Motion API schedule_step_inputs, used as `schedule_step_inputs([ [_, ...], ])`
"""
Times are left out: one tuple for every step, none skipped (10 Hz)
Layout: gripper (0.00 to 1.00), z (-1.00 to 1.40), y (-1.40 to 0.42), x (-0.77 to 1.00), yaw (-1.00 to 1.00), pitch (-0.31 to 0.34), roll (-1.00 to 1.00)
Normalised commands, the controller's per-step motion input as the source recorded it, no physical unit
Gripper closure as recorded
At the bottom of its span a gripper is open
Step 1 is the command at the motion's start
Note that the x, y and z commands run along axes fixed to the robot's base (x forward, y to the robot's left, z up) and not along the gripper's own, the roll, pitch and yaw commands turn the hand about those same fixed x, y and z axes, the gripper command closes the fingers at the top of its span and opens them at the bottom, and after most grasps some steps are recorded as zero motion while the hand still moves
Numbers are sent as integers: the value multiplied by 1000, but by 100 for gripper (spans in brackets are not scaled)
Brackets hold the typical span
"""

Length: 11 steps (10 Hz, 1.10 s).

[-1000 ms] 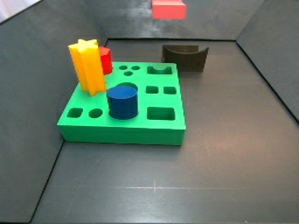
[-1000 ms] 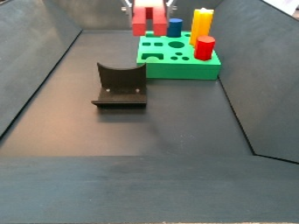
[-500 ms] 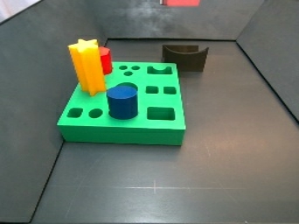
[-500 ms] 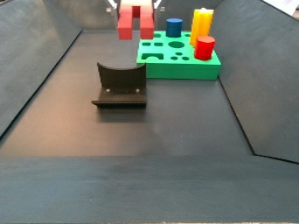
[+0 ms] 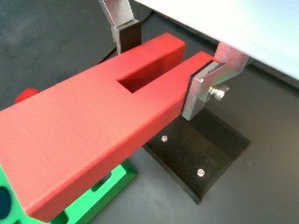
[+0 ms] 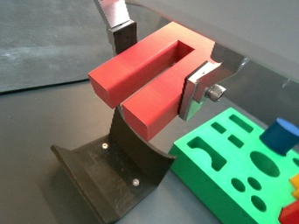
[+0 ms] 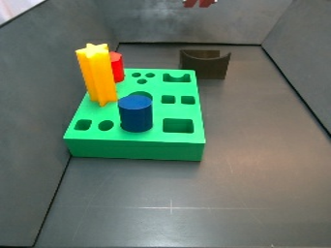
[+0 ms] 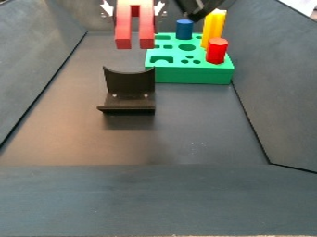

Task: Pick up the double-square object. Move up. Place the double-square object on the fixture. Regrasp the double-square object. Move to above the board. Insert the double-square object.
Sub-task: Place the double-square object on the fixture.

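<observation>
The double-square object (image 6: 146, 79) is a long salmon-red block with a slot cut into one end. My gripper (image 6: 162, 63) is shut on it across the closed end, and its silver fingers (image 5: 205, 85) press on both sides in both wrist views. In a side view the double-square object (image 8: 133, 25) hangs in the air above the fixture (image 8: 126, 90), apart from it, with the gripper (image 8: 133, 9) at its upper end. Only the tip of the double-square object (image 7: 198, 3) shows at the upper edge of a side view. The fixture (image 6: 105, 171) lies right below the block. The green board (image 8: 190, 63) stands beside it.
On the board (image 7: 135, 131) stand a yellow star post (image 7: 93, 73), a short red peg (image 7: 116, 68) and a blue cylinder (image 7: 135, 111). Several holes in its top are open. Dark sloping walls enclose the floor around the fixture (image 7: 204, 64).
The gripper has carried the double-square object a little way sideways. In one side view it has slid almost out of the upper edge.
</observation>
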Motion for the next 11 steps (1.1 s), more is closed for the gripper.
schedule_step_inputs([
  [100, -6, 52, 322, -71, 99, -268],
  [100, -7, 43, 204, -74, 92, -186],
  [100, -1000, 66, 131, -160, 49, -1000],
  [100, -1000, 71, 112, -163, 41, -1000],
  [100, -1000, 77, 125, -164, 46, -1000],
  [100, -1000, 80, 137, -165, 63, -1000],
  [100, -1000, 83, 144, -167, 66, -1000],
  [100, -1000, 92, 154, -179, 68, -1000],
  [100, -1000, 100, 165, -177, 54, -873],
  [100, -1000, 106, 173, -160, 46, -712],
  [100, -1000, 111, 184, -145, 38, -550],
])
